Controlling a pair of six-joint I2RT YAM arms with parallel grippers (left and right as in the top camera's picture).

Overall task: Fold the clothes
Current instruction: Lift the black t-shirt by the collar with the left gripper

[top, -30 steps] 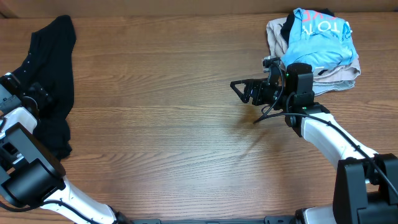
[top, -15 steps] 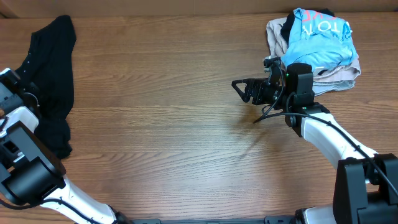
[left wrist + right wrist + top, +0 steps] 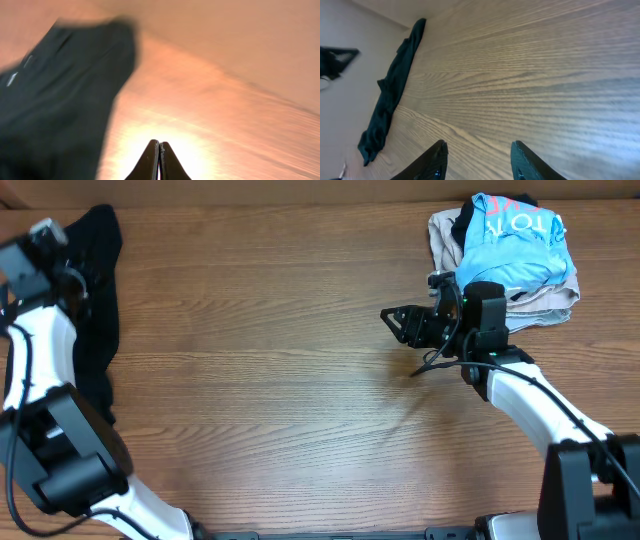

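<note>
Table [image 3: 260,380]: brown wood grain, bare wood across the middle.
Right gripper [image 3: 479,150]: about 2 o'clock from the table's middle, pointing toward 9. Its jaws stand partly open with nothing between them, and the wrist view shows only wood beyond the fingers.
Garment [image 3: 100,290]: black and limp, lying in a long bunched strip along the 9 o'clock edge and reaching to 10 o'clock.
Garment to right jaws: well apart, on the opposite side of the table. In the right wrist view it lies far off toward 10 o'clock.
Left gripper [image 3: 159,150]: in the 10 o'clock corner, blurred from overhead, beside the garment's far end. Its jaws are pressed fully together, tips meeting, and hold nothing.
Garment to left jaws: in the left wrist view, blurred cloth lies from 9 to 11 o'clock of the tips, which point over bare wood, apart from the cloth.
Far pile: at 1 o'clock, a blue shirt [image 3: 515,240] with white lettering lies on beige clothes [image 3: 545,305], just behind the right arm.
</note>
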